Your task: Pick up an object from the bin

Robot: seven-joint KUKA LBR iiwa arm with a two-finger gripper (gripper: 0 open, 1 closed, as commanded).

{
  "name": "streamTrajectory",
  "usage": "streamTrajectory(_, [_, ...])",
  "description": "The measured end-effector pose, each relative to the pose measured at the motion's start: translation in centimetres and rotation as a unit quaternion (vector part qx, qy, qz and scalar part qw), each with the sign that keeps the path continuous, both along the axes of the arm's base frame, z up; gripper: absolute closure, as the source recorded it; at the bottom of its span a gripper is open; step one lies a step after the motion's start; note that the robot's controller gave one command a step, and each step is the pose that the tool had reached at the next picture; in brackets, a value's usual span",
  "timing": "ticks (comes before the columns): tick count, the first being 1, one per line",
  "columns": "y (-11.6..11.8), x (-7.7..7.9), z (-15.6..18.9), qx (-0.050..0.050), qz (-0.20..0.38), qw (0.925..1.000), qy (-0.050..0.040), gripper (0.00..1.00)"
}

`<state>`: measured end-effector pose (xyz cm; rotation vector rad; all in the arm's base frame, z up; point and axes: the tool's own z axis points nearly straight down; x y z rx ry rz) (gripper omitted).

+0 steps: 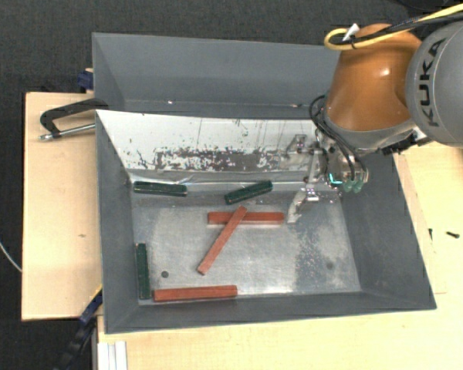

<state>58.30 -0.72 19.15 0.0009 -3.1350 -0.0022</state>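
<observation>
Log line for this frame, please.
gripper: over right rear of grey metal bin | nearest: right end of red-brown flat stick crossing a second red-brown stick | pick: not yet

We see a robotics lab, prob. KUKA arm (440, 75) over a grey metal bin (216, 60); dark carpet (216, 2) around it.

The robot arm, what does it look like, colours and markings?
The arm is grey with dark KUKA lettering. A rounded orange cover sits on its wrist, a yellow cable runs over it, and the gripper is silvery metal with a greenish part.
</observation>
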Motion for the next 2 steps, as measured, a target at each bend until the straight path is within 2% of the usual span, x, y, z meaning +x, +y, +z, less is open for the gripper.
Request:
streamTrajectory(1, [0.0,0.2,0.5,0.000,0.000,1.0000,-0.0044,0.00])
streamTrajectory(2, [0.2,-0.1,-3.8,0.000,0.012,0.9999,-0.0081,0.00])
